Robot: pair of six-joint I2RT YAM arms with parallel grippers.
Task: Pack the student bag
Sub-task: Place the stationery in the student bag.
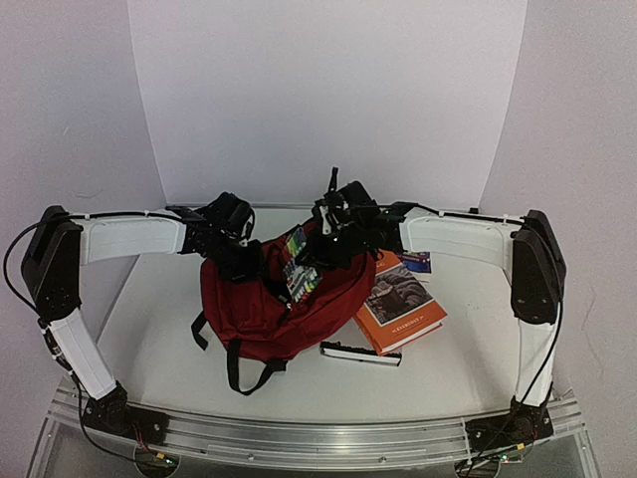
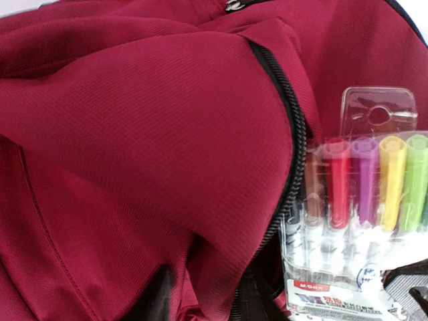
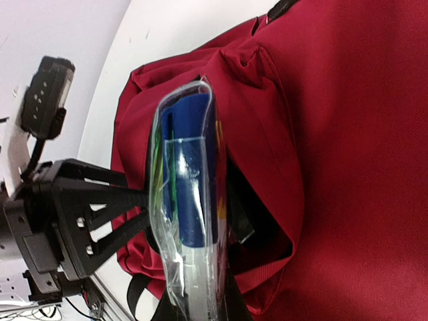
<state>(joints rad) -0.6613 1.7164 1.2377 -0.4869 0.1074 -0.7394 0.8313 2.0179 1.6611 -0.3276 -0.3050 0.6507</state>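
Note:
The student bag (image 1: pixel 274 304), dark red with black straps, lies mid-table. My left gripper (image 1: pixel 242 261) is at its upper left rim; in the left wrist view it (image 2: pixel 204 294) is closing on a fold of the bag's red fabric (image 2: pixel 134 134) beside the open black zipper (image 2: pixel 287 174). My right gripper (image 1: pixel 333 239) is shut on a clear pack of coloured markers (image 1: pixel 301 265) and holds it over the bag's opening. The pack shows beside the zipper in the left wrist view (image 2: pixel 361 200). In the right wrist view the pack (image 3: pixel 187 200) is edge-on, its lower end at the dark opening (image 3: pixel 267 227).
An orange book (image 1: pixel 400 304) lies right of the bag, with a small blue item (image 1: pixel 416 262) behind it. A flat black-and-white object (image 1: pixel 360 353) lies in front of the book. The left arm's gripper frame (image 3: pixel 80 214) is close to the pack.

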